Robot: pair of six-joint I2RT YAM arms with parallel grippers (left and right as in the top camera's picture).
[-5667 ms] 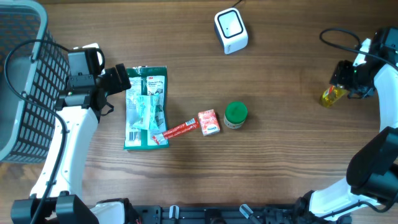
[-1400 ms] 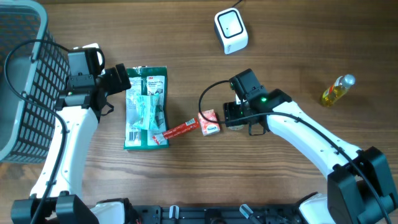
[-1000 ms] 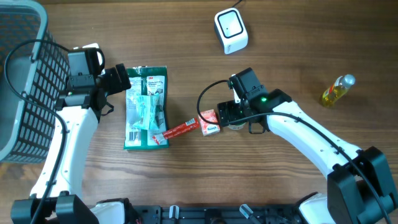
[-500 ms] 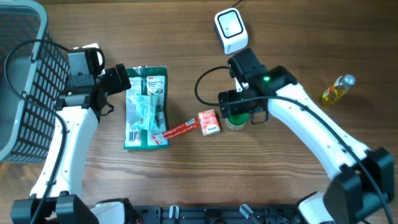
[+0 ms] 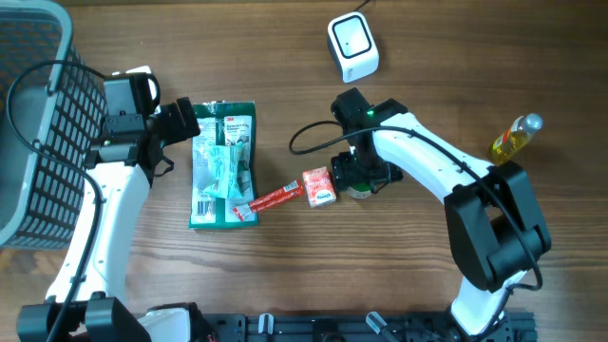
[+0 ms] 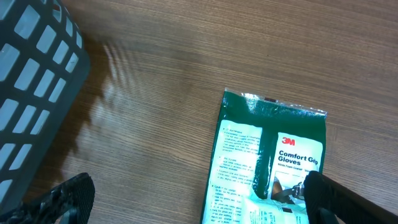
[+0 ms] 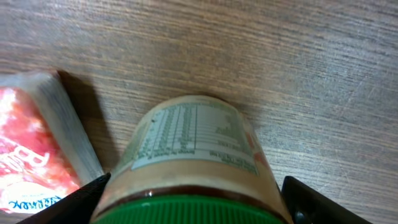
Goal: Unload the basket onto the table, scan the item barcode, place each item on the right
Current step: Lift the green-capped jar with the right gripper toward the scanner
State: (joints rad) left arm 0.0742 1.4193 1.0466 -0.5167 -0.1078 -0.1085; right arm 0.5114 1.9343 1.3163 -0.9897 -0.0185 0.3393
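Note:
A jar with a green lid (image 7: pixel 193 162) stands upright at the table's middle, its printed label facing the right wrist camera. My right gripper (image 7: pixel 193 202) straddles it just under the lid, one finger on each side; the left finger is at the jar's wall and a sliver of wood shows by the right finger. From overhead, the right gripper (image 5: pixel 360 177) hides most of the jar (image 5: pixel 360 189). The white scanner (image 5: pixel 352 47) sits at the far edge. My left gripper (image 6: pixel 196 199) is open above the top of a green glove pack (image 6: pixel 267 168).
A pink box (image 5: pixel 320 186) lies just left of the jar, and a red stick packet (image 5: pixel 271 199) beside that. The glove pack (image 5: pixel 223 161) lies left of centre. A grey basket (image 5: pixel 28 114) fills the left edge. A yellow bottle (image 5: pixel 513 141) lies at the right.
My right gripper has swung from the yellow bottle onto the jar, turned its wrist, and its jaws have narrowed a little. The left arm has not moved.

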